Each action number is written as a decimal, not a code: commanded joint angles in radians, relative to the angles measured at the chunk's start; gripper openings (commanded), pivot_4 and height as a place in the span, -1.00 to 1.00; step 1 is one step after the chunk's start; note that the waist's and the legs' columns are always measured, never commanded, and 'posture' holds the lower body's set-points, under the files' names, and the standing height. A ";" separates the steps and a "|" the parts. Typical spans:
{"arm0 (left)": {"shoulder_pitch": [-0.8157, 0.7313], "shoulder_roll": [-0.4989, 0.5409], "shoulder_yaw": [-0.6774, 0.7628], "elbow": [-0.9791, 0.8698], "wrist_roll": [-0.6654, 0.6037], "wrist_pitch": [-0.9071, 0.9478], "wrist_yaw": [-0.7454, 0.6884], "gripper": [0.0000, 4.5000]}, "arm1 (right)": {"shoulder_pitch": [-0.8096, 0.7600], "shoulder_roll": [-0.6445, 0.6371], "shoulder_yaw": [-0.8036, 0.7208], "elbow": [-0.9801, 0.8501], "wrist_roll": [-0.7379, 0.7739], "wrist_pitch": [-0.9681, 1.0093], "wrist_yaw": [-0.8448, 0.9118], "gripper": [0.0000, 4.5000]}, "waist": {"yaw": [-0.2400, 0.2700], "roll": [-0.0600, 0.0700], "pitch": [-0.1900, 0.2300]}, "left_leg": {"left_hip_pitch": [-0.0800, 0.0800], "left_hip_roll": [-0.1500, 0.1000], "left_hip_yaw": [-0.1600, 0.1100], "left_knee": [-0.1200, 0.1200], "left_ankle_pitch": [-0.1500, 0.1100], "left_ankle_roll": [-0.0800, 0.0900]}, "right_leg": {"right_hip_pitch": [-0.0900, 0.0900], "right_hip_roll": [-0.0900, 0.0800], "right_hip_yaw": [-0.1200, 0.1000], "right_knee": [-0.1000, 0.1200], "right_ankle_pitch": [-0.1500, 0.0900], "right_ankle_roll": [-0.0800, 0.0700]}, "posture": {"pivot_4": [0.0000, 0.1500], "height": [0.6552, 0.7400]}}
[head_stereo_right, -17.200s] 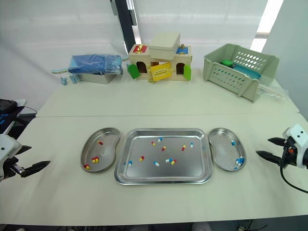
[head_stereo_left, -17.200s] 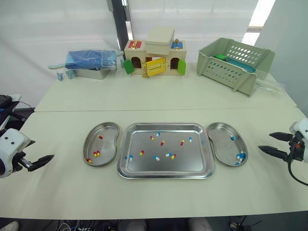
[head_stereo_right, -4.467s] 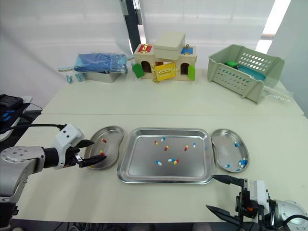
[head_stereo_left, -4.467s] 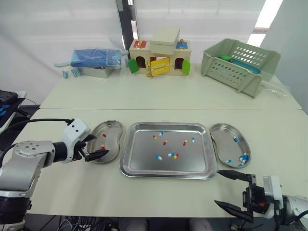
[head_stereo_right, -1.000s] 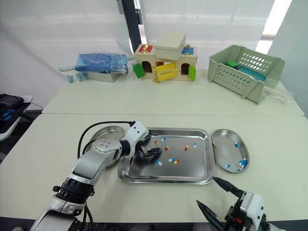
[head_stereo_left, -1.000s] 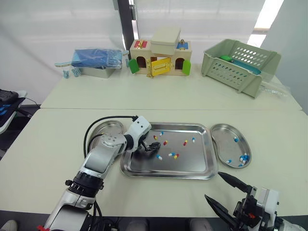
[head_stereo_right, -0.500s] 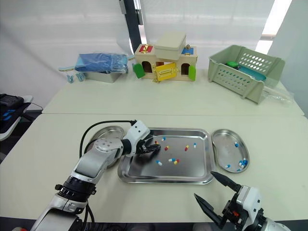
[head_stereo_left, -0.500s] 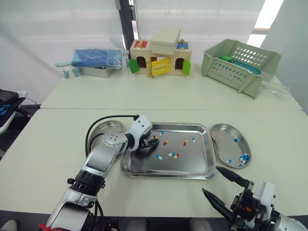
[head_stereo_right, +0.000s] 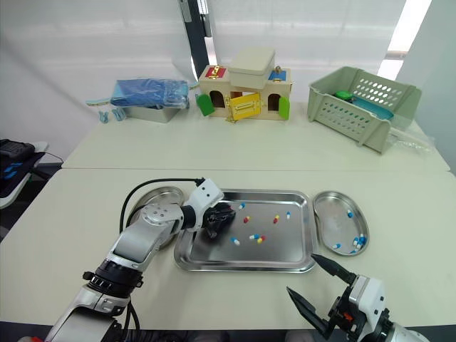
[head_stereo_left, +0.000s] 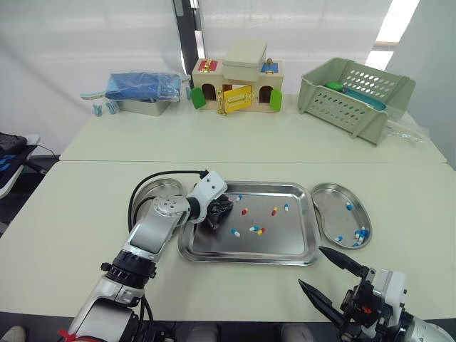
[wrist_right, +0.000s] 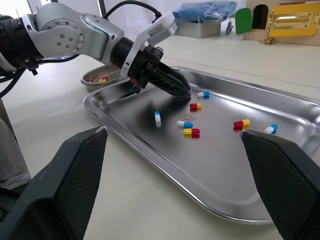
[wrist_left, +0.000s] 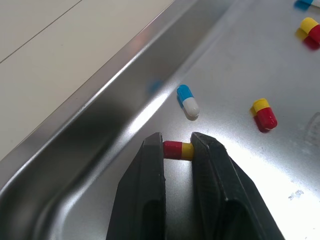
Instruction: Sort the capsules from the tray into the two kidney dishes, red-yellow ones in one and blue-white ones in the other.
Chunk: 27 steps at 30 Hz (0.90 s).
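In the left wrist view my left gripper (wrist_left: 177,142) is shut on a red-yellow capsule (wrist_left: 178,150), low over the floor of the steel tray (head_stereo_left: 285,253) near its far left corner. A blue-white capsule (wrist_left: 188,100) and another red-yellow one (wrist_left: 263,114) lie just beyond the fingertips. Several more capsules of both colours are scattered mid-tray (head_stereo_left: 254,229). The left kidney dish (head_stereo_left: 153,192) holds red-yellow capsules (wrist_right: 102,78). The right kidney dish (head_stereo_left: 340,206) holds blue-white ones (head_stereo_left: 360,235). My right gripper (head_stereo_left: 324,274) is open over the table's front edge, right of the tray.
Along the table's far side stand a blue package on a metal box (head_stereo_left: 139,89), a wooden toy house (head_stereo_left: 239,78) and a green slotted basket (head_stereo_left: 355,92). A black cable (head_stereo_left: 160,178) loops over the left dish from my left arm.
My left gripper's fingers have closed on the red-yellow capsule after coming in from the table's left side and down to the tray. The right gripper has stayed open and moved to the table's front edge.
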State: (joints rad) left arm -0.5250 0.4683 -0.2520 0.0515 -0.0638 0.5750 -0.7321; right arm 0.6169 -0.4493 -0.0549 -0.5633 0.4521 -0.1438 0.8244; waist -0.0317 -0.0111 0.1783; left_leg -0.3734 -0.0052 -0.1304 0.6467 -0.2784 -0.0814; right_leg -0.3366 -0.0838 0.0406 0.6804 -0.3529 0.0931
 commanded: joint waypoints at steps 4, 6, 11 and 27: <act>0.000 0.011 -0.001 -0.003 0.015 0.002 -0.002 -0.63 | 0.006 0.003 0.003 -0.007 0.003 -0.025 0.002 1.00 | 0.000 0.000 0.000 | 0.000 0.000 0.000 0.000 0.000 0.000 | 0.000 0.000 0.000 0.000 0.000 0.000 | 1.00 1.00; 0.003 0.013 0.000 -0.009 0.012 0.001 -0.005 -0.63 | 0.005 0.003 0.003 -0.005 0.003 -0.025 0.002 1.00 | 0.000 0.000 0.000 | 0.000 0.000 0.000 0.000 0.000 0.000 | 0.000 0.000 0.000 0.000 0.000 0.000 | 1.00 1.00; 0.006 0.015 -0.001 -0.014 0.013 0.008 -0.003 -0.83 | -0.002 0.003 0.009 -0.012 0.000 -0.017 -0.005 1.00 | 0.000 0.000 0.000 | 0.000 0.000 0.000 0.000 0.000 0.000 | 0.000 0.000 0.000 0.000 0.000 0.000 | 1.00 1.00; 0.014 0.081 0.082 -0.121 -0.069 0.068 -0.060 -0.83 | 0.001 -0.011 0.027 -0.047 0.005 -0.013 -0.021 1.00 | -0.001 0.000 0.000 | 0.000 0.000 0.000 0.000 0.000 0.000 | 0.000 0.000 0.000 0.000 0.000 0.000 | 1.00 1.00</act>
State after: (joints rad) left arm -0.5076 0.5320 -0.2178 -0.0113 -0.1086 0.6297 -0.7791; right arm 0.6110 -0.4530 -0.0204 -0.5671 0.4512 -0.1445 0.8008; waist -0.0327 -0.0111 0.1784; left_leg -0.3739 -0.0051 -0.1307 0.6465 -0.2784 -0.0814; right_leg -0.3371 -0.0838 0.0406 0.6804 -0.3529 0.0931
